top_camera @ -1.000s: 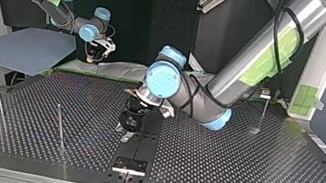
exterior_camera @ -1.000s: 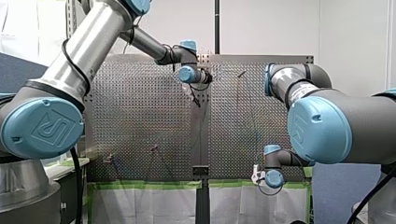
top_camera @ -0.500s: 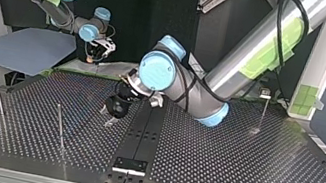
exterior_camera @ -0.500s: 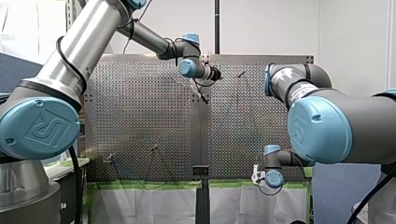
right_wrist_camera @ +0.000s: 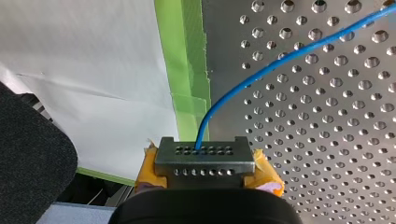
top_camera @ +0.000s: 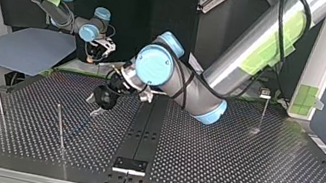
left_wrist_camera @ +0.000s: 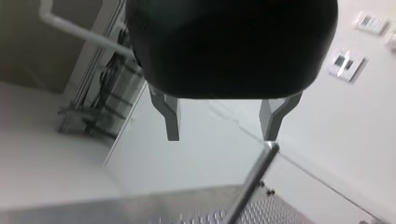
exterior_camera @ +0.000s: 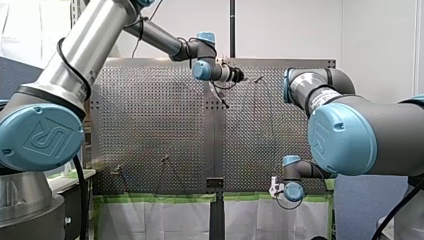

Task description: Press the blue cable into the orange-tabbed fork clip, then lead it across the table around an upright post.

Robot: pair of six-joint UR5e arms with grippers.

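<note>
Your right pincer (right_wrist_camera: 204, 159) is clamped on the blue cable (right_wrist_camera: 243, 79) — looks thin and floppy, trailing away from it over the table (right_wrist_camera: 327, 116), so I'd grip short. Your left pincer (left_wrist_camera: 219, 123) is spread wide, empty.

Bright, even room light puts soft glare on the perforated table (top_camera: 241, 156); the top view's backdrop (top_camera: 167, 1) is dark.

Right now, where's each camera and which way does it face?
Front: behind the shoulders, over the perforated table; my left arm, my right arm.
Top: across the table, facing both arms.
Left wrist: along my open left gripper; metal post.
Right wrist: along my right gripper holding the blue cable.
Front, top share the table.
</note>
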